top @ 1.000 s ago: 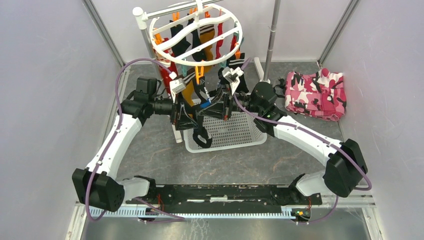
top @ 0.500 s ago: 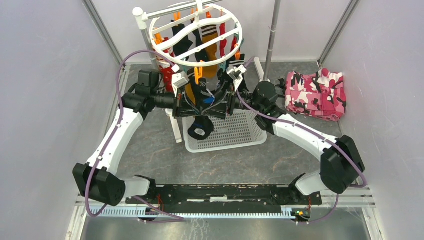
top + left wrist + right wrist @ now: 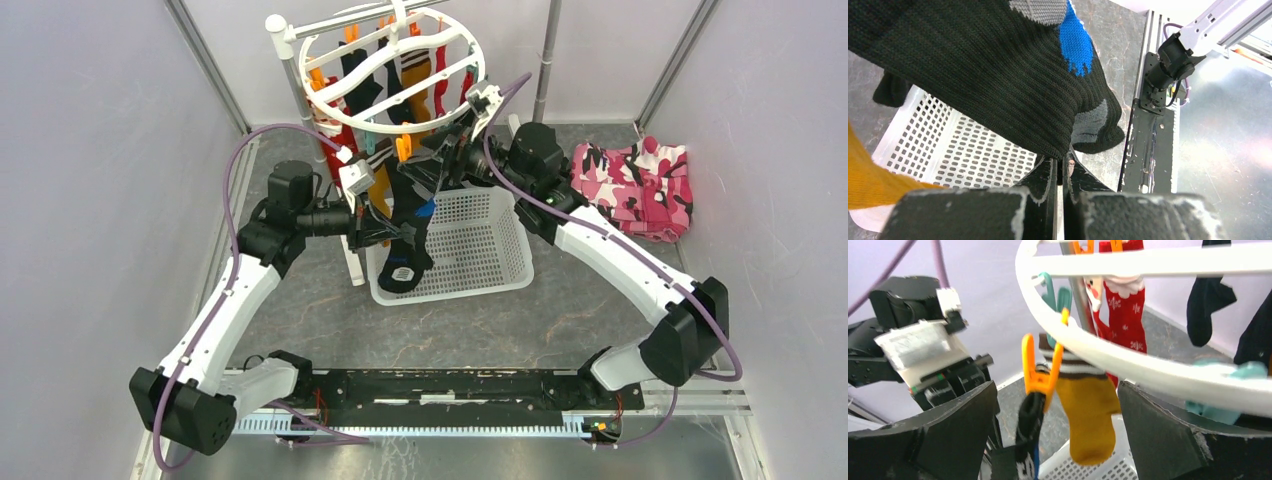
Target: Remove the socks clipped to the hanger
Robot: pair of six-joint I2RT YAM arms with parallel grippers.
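Top view: bright, even overhead light. Soft shadows fall on the grey table point(image 3: 320, 310) beneath the arms, and the metal strip point(image 3: 480, 455) at the near edge shows pale glare. Left wrist view: the black sock point(image 3: 998, 85) is sharp, the fingers point(image 3: 1044, 180) of the left gripper point(image 3: 1060, 162) soft and grainy, the right margin washed out. Right wrist view: the hanger point(image 3: 1148, 365) is overexposed and blurred, and the fingers point(image 3: 953, 435) of the right gripper point(image 3: 1058, 390) are dark and unfocused.

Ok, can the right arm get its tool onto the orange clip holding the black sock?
Probably yes. The right tool is open and the orange clip hangs right in front of its gap, with nothing blocking. The hanger ring and mustard sock sit close by, so it may brush them.
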